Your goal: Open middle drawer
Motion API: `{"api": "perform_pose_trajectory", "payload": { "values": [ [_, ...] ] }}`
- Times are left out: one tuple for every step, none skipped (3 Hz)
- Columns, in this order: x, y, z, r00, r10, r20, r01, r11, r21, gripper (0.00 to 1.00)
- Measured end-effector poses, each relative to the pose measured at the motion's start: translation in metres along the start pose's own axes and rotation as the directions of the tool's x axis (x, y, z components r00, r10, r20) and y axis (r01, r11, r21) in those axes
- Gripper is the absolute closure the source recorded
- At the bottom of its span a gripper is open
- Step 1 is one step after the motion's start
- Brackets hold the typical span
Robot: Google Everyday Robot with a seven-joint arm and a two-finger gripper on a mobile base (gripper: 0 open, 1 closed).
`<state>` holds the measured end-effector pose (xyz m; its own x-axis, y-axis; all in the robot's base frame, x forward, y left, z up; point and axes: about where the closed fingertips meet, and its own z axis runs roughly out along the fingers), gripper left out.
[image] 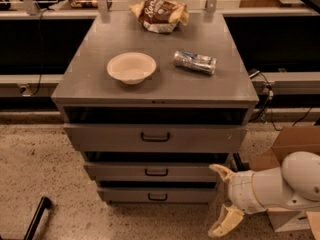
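Observation:
The grey cabinet has three stacked drawers. The middle drawer (156, 171) is a low grey front with a small dark loop handle, below the taller top drawer (155, 137) and above the smallest bottom drawer (157, 195). All three fronts sit a little forward of the frame, with dark gaps above them. My gripper (220, 200) is at the lower right, just right of the middle and bottom drawer fronts, with cream fingers (220, 172) spread apart and nothing between them. It touches no handle.
On the cabinet top (90, 79) stand a white bowl (131, 67), a crushed can (195, 62) and a snack bag (160, 15). A cardboard box (290, 144) stands on the floor at right. A black bar (36, 218) lies at lower left. Cables hang at the right.

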<state>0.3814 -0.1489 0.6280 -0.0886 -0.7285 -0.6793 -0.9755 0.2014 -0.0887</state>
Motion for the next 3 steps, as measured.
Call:
{"api": "perform_pose_trajectory", "payload": {
  "values": [
    [0.027,-0.004,0.067,0.993,-0.096,-0.073,0.091,0.9935,-0.069,0.0],
    [0.054,-0.024,0.115,0.985,-0.163,-0.06,0.161,0.9863,-0.036,0.0],
    [0.064,-0.018,0.13,0.984,-0.171,-0.044,0.169,0.9844,-0.047,0.0]
  ]
}}
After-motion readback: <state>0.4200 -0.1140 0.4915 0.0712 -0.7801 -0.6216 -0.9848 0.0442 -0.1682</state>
